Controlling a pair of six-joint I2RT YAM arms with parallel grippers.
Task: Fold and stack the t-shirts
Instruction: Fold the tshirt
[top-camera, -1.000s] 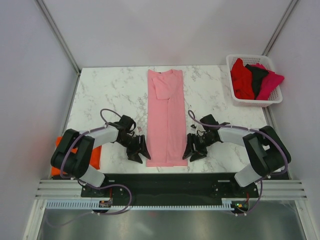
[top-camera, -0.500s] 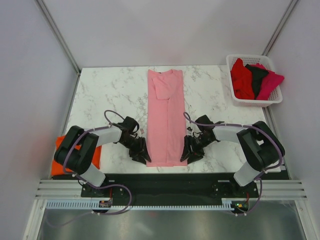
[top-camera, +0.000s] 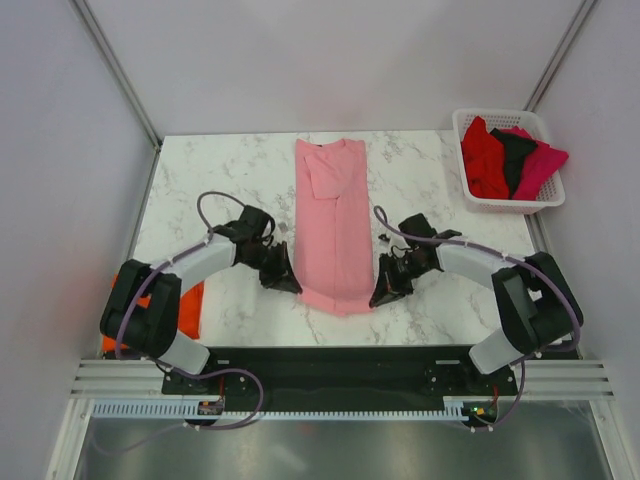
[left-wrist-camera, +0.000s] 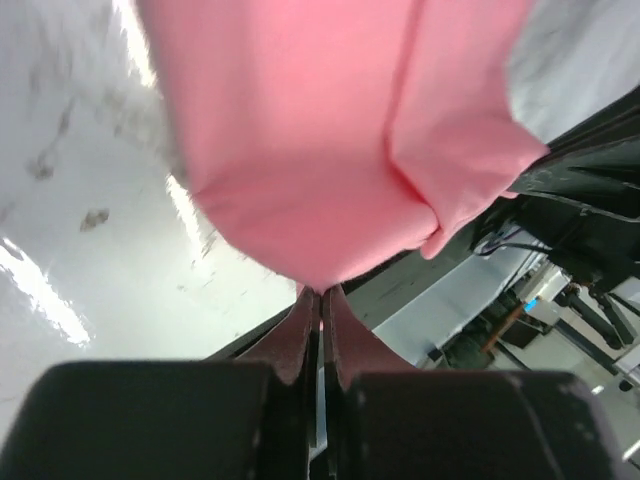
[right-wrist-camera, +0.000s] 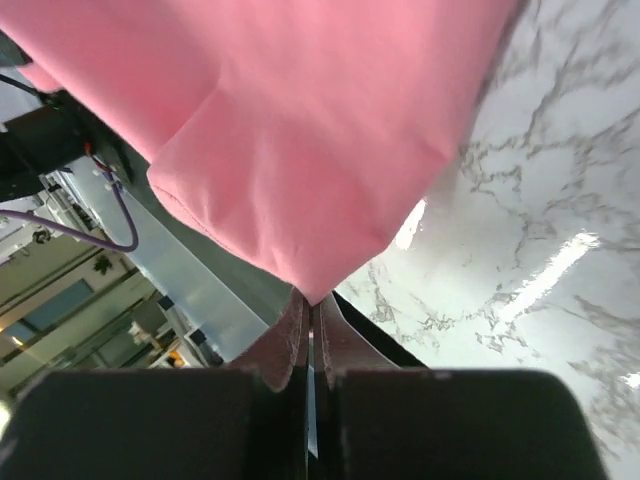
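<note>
The pink t-shirt (top-camera: 335, 225) lies mid-table, folded lengthwise into a narrow strip, with the left gripper (top-camera: 289, 283) and right gripper (top-camera: 383, 293) each clamped shut on a near hem corner, lifted slightly off the marble. By my judgement its crosswise folds remain to be made. An orange t-shirt (top-camera: 192, 312) sits at the left edge, while the red t-shirt (top-camera: 482, 160), black t-shirt (top-camera: 515, 152) and magenta t-shirt (top-camera: 541, 165) wait in the basket (top-camera: 510, 204), so most of the work remains

pink t-shirt (top-camera: 335, 220) folded in a long strip — near hem lifted

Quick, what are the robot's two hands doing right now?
Left gripper: closed, holding the pink t-shirt by a near corner.
Right gripper: closed, holding its other near corner.
</note>
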